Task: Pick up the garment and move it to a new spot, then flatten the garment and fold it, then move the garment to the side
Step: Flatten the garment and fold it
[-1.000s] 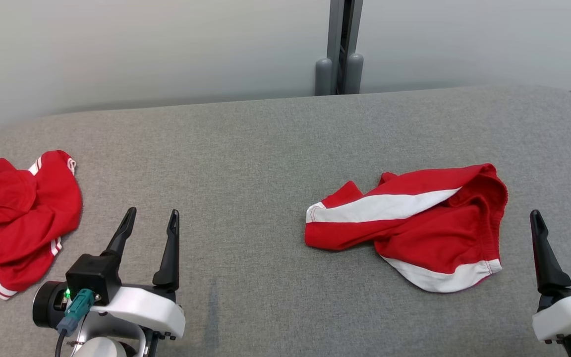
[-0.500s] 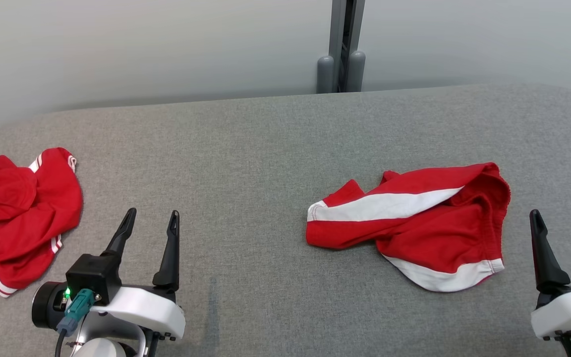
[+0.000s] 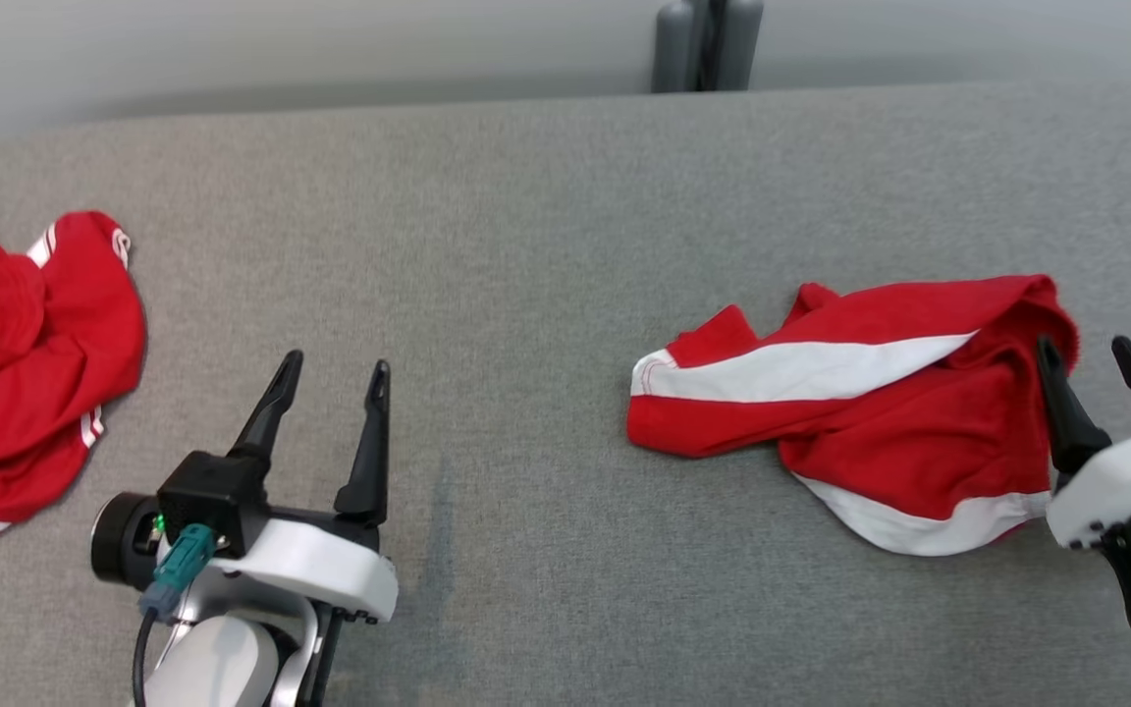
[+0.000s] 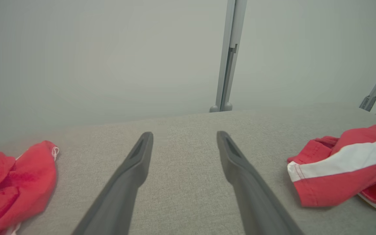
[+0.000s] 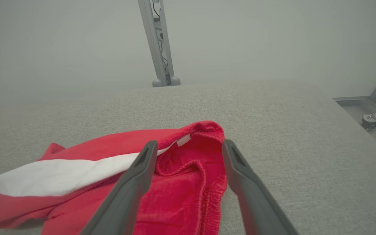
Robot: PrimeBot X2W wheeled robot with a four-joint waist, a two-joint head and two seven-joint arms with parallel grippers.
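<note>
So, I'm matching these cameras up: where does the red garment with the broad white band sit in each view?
Head view: garment right of centre, reaching toward the right edge.
Left wrist view: garment at the right edge, cut off by it.
Right wrist view: garment from lower left to centre.
Shared landmark: grey post behind the table.

A grey fabric-covered counter (image 3: 546, 245) sits before pale grey wall panels (image 4: 109, 49), evenly lit, with a vertical metal post (image 4: 228, 55) rising from two rounded grey caps (image 3: 708, 44) behind its far edge.
</note>
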